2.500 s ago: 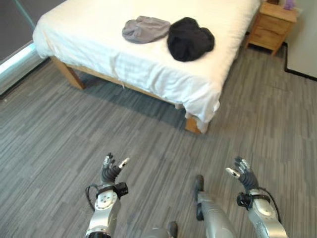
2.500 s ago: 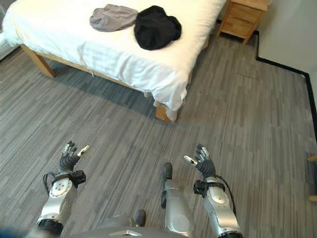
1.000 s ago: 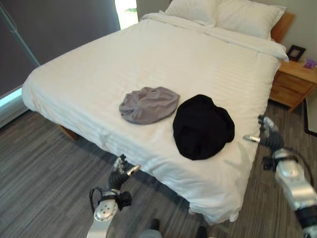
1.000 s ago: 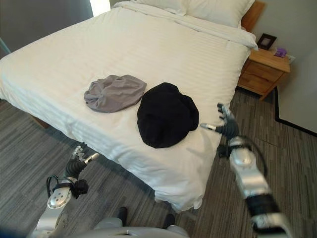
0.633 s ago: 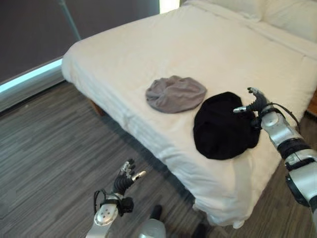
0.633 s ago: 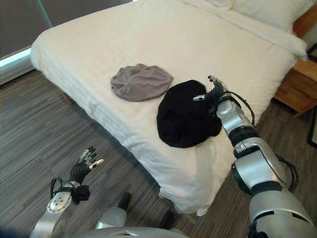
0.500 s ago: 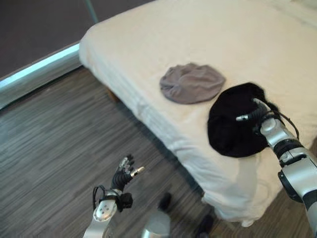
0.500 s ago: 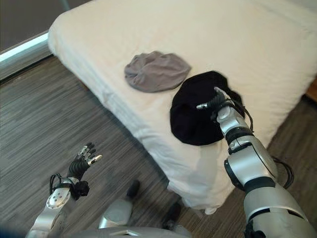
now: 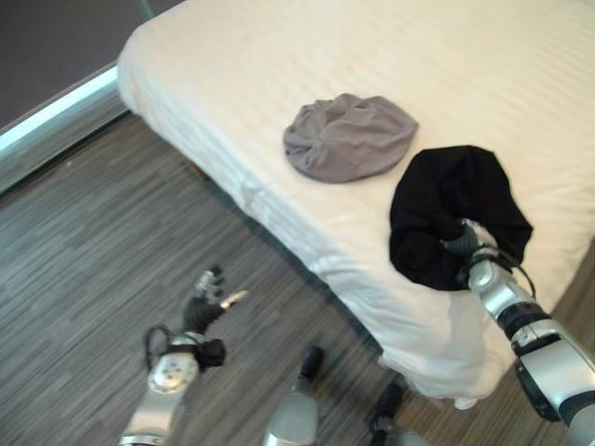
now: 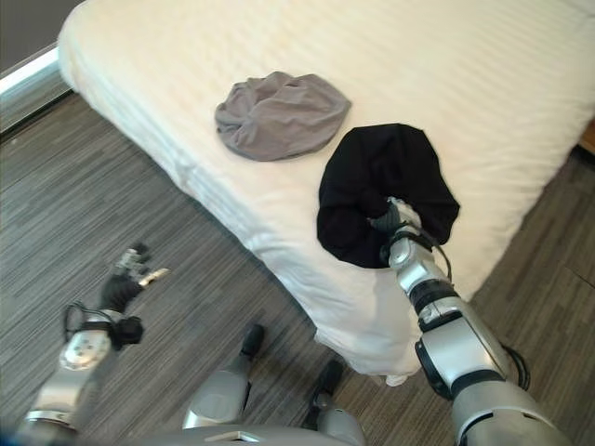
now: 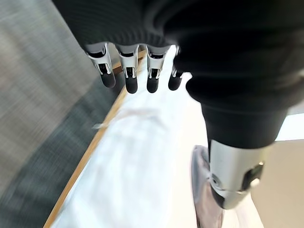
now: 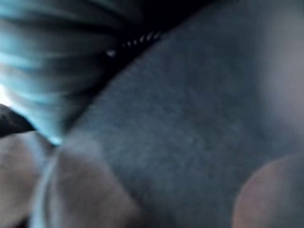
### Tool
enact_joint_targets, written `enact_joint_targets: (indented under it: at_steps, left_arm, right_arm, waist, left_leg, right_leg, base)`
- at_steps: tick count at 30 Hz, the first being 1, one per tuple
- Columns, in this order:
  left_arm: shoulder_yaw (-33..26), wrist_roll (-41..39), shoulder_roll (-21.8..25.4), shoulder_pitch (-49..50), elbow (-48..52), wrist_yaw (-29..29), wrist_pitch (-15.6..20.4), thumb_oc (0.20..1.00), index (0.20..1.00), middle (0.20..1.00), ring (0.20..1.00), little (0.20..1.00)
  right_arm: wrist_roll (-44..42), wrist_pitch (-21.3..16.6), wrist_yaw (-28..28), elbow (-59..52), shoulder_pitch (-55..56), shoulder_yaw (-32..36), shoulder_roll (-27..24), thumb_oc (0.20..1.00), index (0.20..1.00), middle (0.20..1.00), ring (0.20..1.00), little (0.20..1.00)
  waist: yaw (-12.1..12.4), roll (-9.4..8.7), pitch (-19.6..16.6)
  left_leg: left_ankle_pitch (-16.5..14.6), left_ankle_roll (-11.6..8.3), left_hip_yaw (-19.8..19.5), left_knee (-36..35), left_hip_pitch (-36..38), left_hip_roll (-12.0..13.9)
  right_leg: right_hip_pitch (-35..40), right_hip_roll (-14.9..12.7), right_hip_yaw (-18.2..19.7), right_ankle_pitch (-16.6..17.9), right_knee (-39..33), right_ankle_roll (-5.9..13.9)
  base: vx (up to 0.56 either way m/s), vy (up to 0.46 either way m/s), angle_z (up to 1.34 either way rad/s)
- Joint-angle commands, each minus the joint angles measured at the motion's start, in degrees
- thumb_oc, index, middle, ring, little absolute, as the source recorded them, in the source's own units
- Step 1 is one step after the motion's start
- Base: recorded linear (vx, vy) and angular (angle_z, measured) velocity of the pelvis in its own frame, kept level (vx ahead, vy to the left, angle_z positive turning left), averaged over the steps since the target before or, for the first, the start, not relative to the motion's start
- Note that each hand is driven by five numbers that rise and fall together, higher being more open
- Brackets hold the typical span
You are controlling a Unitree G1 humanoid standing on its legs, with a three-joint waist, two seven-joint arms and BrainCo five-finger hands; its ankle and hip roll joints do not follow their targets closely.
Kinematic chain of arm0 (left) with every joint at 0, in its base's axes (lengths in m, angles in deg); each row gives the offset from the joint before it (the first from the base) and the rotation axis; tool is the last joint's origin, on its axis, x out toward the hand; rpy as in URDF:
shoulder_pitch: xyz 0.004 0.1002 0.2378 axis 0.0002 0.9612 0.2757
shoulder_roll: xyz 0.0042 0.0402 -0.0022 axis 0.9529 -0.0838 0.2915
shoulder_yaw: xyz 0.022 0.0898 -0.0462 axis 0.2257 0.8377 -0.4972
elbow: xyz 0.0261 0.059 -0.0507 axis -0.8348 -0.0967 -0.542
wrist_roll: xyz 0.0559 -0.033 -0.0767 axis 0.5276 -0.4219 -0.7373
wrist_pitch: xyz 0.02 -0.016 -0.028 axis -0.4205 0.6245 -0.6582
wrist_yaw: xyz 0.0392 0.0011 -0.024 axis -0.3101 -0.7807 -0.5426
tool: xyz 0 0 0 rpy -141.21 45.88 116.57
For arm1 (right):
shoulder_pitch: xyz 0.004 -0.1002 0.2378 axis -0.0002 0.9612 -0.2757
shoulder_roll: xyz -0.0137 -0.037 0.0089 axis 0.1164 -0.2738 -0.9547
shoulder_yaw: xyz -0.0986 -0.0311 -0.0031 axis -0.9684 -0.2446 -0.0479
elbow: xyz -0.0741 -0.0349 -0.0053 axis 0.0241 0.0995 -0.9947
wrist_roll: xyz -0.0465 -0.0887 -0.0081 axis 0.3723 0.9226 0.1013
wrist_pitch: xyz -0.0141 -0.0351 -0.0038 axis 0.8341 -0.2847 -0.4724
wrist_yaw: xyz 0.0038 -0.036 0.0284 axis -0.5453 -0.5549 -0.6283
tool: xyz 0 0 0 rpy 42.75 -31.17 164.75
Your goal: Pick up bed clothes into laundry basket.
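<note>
The black garment (image 9: 457,212) lay bunched in a round heap on the white bed (image 9: 279,84), close to the edge of the mattress nearest the robot. Just beside it, a little farther onto the sheet, lay the grey garment (image 9: 350,136), also crumpled, and the two pieces were near each other but not touching. The right hand (image 10: 391,219) rested on the near part of the black garment, with its fingers sunk into the dark cloth, so I cannot tell if they were straight or curled around it. In the right wrist view, dark cloth (image 12: 199,123) was pressed very close against the camera. The left hand (image 9: 204,302) hung low over the grey wooden floor (image 9: 84,260), well apart from the bed, with its fingers relaxed and a little spread, the thumb standing apart, and it held nothing.
</note>
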Motion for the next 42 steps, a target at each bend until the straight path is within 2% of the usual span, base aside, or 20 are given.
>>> enact_joint_targets:
  at_steps: [1,3,4,5,8,10,11,12,14,15,16,20,25,28,42]
  left_arm:
    - [-3.9,6.6,5.5,-10.2,-0.5,3.0,3.0,1.000,1.000,1.000,1.000,1.000]
    - [-1.7,13.5,12.3,-16.7,-4.5,3.5,2.0,1.000,1.000,1.000,1.000,1.000]
    - [1.0,16.2,16.4,-21.8,-6.2,3.1,2.1,1.000,1.000,1.000,1.000,1.000]
    - [1.7,16.1,16.4,-22.5,-6.6,3.1,2.3,1.000,1.000,1.000,1.000,1.000]
    - [8.3,16.9,17.8,-32.2,-12.4,3.6,1.4,1.000,1.000,1.000,1.000,1.000]
    - [13.7,20.5,18.3,-40.6,-17.4,5.4,-0.2,1.000,1.000,1.000,1.000,1.000]
    - [13.9,20.5,18.3,-40.8,-17.5,5.4,-0.2,1.000,1.000,1.000,1.000,1.000]
    - [17.8,23.8,17.6,-47.5,-22.4,7.3,-2.1,1.000,1.000,1.000,1.000,1.000]
    - [23.8,26.4,15.8,-56.7,-29.3,9.2,-3.9,1.000,1.000,1.000,1.000,1.000]
    - [27.3,30.8,16.3,-61.6,-32.1,10.0,-5.7,1.000,1.000,1.000,1.000,1.000]
    - [27.8,30.8,16.2,-62.2,-32.3,10.0,-5.7,1.000,1.000,1.000,1.000,1.000]
    - [35.5,40.3,14.9,-74.4,-47.7,13.0,-11.9,1.000,1.000,1.000,1.000,1.000]
    - [36.6,42.7,13.6,-77.3,-51.9,14.2,-13.9,1.000,1.000,1.000,1.000,1.000]
    - [38.1,44.7,13.5,-80.6,-57.7,15.1,-16.4,1.000,1.000,1.000,1.000,1.000]
    - [40.1,42.6,15.0,-82.2,-63.9,12.5,-15.2,1.000,1.000,1.000,1.000,1.000]
  right_arm:
    - [-3.8,3.1,-9.8,-1.6,17.6,-2.8,-0.5,0.200,0.200,0.200,0.200,0.200]
    - [-4.5,2.8,-10.9,-9.2,23.3,0.5,-2.9,0.200,0.200,0.200,0.200,0.200]
    - [-6.1,1.8,-10.9,-11.4,26.6,2.5,-3.1,0.200,0.200,0.200,0.200,0.200]
    - [-6.1,1.9,-10.9,-11.5,26.8,2.9,-3.0,0.200,0.200,0.200,0.200,0.200]
    - [-7.0,1.2,-11.1,-14.8,29.4,3.6,-2.1,0.200,0.200,0.200,0.200,0.200]
    - [-7.2,0.9,-11.3,-17.2,31.0,4.0,-1.2,0.200,0.200,0.200,0.200,0.200]
    - [-7.2,0.9,-11.3,-17.3,31.0,4.1,-1.1,0.200,0.200,0.200,0.200,0.200]
    - [-7.2,0.4,-11.1,-18.3,31.6,2.9,-0.8,0.200,0.200,0.200,0.200,0.200]
    - [-7.5,0.1,-10.6,-19.8,31.9,2.5,-0.3,0.200,0.200,0.200,0.200,0.200]
    - [-7.8,-0.1,-10.3,-20.3,31.9,2.3,-0.4,0.200,0.200,0.200,0.200,0.200]
    - [-7.8,-0.1,-10.3,-20.3,31.8,2.5,-0.2,0.200,0.200,0.200,0.200,0.200]
    - [-8.3,-1.3,-9.4,-25.7,33.9,1.6,-0.1,0.200,0.200,0.200,0.200,0.200]
    - [-8.3,-1.7,-8.8,-25.7,35.4,1.5,0.0,0.200,0.200,0.200,0.200,0.200]
    - [-9.3,-2.0,-7.7,-23.8,35.5,0.8,0.4,0.200,0.200,0.200,0.200,0.200]
    - [-12.1,-3.7,-8.5,-23.1,32.7,-3.8,1.1,0.200,0.200,0.200,0.200,0.200]
  waist:
    - [-3.6,2.08,1.4]
    - [-5.6,2.07,1.1]
    - [-7.7,2.37,0.8]
    - [-7.4,2.30,0.8]
    - [-10.2,2.48,0.6]
    - [-11.5,2.33,0.5]
    - [-11.4,2.29,0.5]
    - [-13.2,2.27,0.5]
    - [-14.5,1.81,0.9]
    - [-15.3,1.58,1.2]
    - [-15.1,1.43,1.3]
    - [-18.1,-0.60,2.6]
    - [-18.5,-1.83,3.3]
    - [-19.2,-3.01,4.3]
    - [-18.7,-3.54,6.6]
  left_leg:
    - [-0.9,0.35,3.0,0.1,0.8,-0.2]
    - [-0.9,0.33,3.7,0.1,1.0,-0.1]
    - [-1.1,0.35,4.3,0.1,1.2,0.0]
    - [-1.1,0.35,4.2,0.1,1.2,0.0]
    - [-1.3,0.44,5.5,0.1,1.6,0.0]
    - [-1.5,0.48,6.4,0.1,1.7,0.2]
    - [-1.5,0.48,6.4,0.1,1.7,0.2]
    - [-1.9,0.44,7.2,0.1,1.8,0.4]
    - [-1.3,0.47,7.7,0.1,0.8,0.5]
    - [-1.5,0.42,8.0,0.1,0.5,0.7]
    - [-1.2,0.46,7.9,0.1,0.3,0.6]
    - [-0.7,0.49,9.9,0.1,-2.0,1.4]
    - [-0.7,0.48,10.9,0.1,-2.6,1.7]
    - [-0.2,0.34,11.8,0.1,-4.2,2.2]
    - [0.2,0.49,11.7,0.1,-7.2,1.8]
  right_leg:
    - [3.0,-1.8,2.2,-2.8,1.1,2.84]
    - [2.9,-2.0,2.6,-2.5,1.1,3.08]
    - [2.8,-2.1,2.8,-2.4,1.1,3.38]
    - [2.8,-2.1,2.8,-2.4,1.1,3.39]
    - [2.5,-2.3,3.6,-2.1,1.1,3.86]
    - [2.0,-2.3,4.3,-1.9,1.1,4.15]
    - [2.0,-2.3,4.3,-1.9,1.1,4.15]
    - [1.7,-2.3,4.9,-1.8,1.1,4.35]
    - [0.2,-2.2,5.3,-0.9,1.1,4.53]
    - [-0.4,-2.0,5.8,-0.8,1.1,4.62]
    - [-0.7,-2.1,5.8,-0.6,1.1,4.60]
    - [-4.2,-1.5,7.5,1.8,1.1,5.16]
    - [-5.5,-1.4,8.2,2.5,1.1,5.41]
    - [-7.5,-1.1,8.7,3.6,1.1,5.83]
    - [-10.3,-1.6,7.9,4.6,1.1,6.41]
  base:
    - [0.02,0.027,-0.10]
    - [0.00,0.030,-0.14]
    - [0.01,0.019,-0.17]
    - [0.00,0.026,-0.12]
    - [0.00,0.022,-0.13]
    - [0.00,0.019,-0.36]
    - [0.01,0.015,-0.44]
    - [-0.02,0.013,-0.36]
    - [-0.05,0.004,-0.13]
    - [-0.05,-0.008,-0.02]
    - [-0.07,-0.004,-0.17]
    - [-0.04,-0.002,-0.25]
    - [0.01,-0.001,-0.18]
    - [0.00,-0.002,-0.12]
    - [-0.01,0.005,0.01]
